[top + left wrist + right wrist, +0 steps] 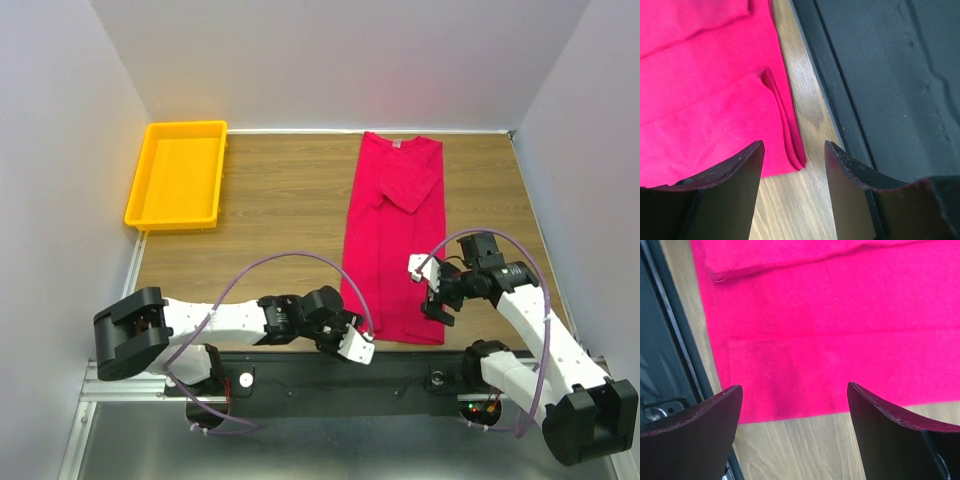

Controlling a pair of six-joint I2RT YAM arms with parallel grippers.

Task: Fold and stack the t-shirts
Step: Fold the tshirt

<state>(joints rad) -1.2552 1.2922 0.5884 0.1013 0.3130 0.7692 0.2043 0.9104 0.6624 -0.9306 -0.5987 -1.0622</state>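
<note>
one crimson-red t-shirt lies folded lengthwise into a long strip on the wooden table, right of centre, with its collar toward the far edge, a sleeve turned in on top and its hem at the near edge. the left end effector sits low at the strip's near-left corner, jaws parted and gripping nothing, the doubled hem corner showing in the gap between them. the right end effector hangs over the near-right part of the hem, jaws wide apart and empty. a yellow plastic tray lies well apart at the far left.
</note>
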